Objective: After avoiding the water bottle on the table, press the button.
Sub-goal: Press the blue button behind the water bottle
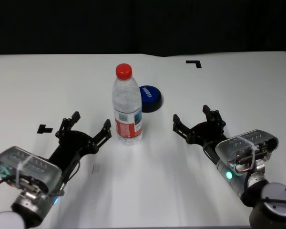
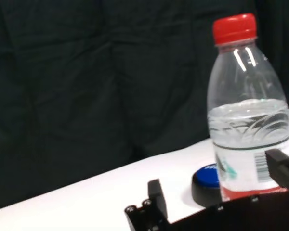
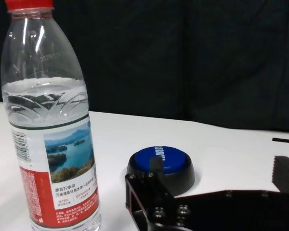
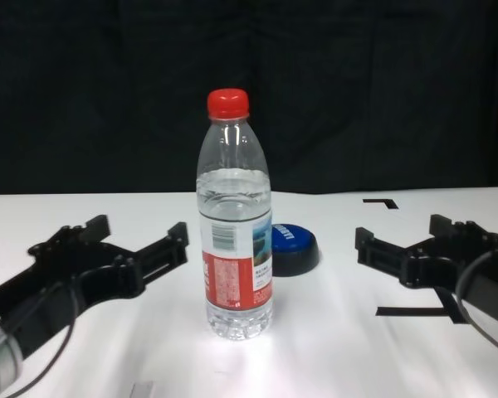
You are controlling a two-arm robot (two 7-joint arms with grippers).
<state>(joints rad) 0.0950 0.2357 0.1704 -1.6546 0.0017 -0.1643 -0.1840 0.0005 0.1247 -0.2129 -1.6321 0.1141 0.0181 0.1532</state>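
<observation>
The table (image 1: 148, 191) is a flat, matte white top crossed by a few thin black tape marks (image 1: 194, 63), with a dark curtain behind its far edge.

The bottle (image 1: 127, 107) stands upright near the middle, its long axis vertical. It is clear, ribbed plastic, roughly two-thirds full of water, with a red screw cap and a red-and-white label carrying a barcode and a lake picture. It looks light and top-heavy enough to tip if knocked.

The button (image 1: 150, 98) sits just behind the bottle and a little to its right, close to it though whether the two touch cannot be told. It is a low, glossy blue dome with white lettering on a black base, far shorter than the bottle.

The right gripper (image 1: 198, 122) hovers low over the table to the right of both, its black fingers spread open and empty. From it the button lies far and to the left, with bare table between; the bottle stands off to the left of that line. This arm looks the nearer one and has the clearer path.

The left gripper (image 1: 84, 127) hovers low on the bottle's left, also open and empty, one fingertip beside the bottle's label. From there the bottle stands almost directly between gripper and button, so a reach from this side would likely need to swing round it.
</observation>
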